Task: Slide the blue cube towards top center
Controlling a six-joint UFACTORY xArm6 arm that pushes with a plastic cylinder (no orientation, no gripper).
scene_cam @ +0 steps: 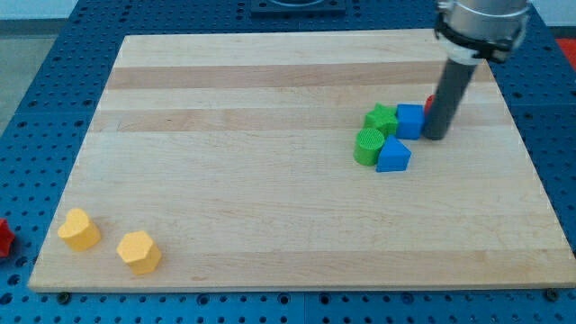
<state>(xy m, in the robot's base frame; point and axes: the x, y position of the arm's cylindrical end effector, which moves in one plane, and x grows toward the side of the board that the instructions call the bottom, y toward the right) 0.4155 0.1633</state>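
Observation:
The blue cube point(410, 121) sits at the view's right, in a tight cluster of blocks on the wooden board point(270, 180). My tip point(436, 137) is down on the board right beside the cube's right side, touching or nearly touching it. A green star-shaped block point(382, 118) lies against the cube's left side. A green round block point(368, 146) and a second blue block with a pointed top point(393, 155) sit just below them. A red block point(430, 103) is mostly hidden behind the rod.
Two yellow blocks point(79, 229) point(139, 251) lie at the view's bottom left. A red object point(4, 238) sits off the board at the left edge. The board rests on a blue perforated table point(36, 81).

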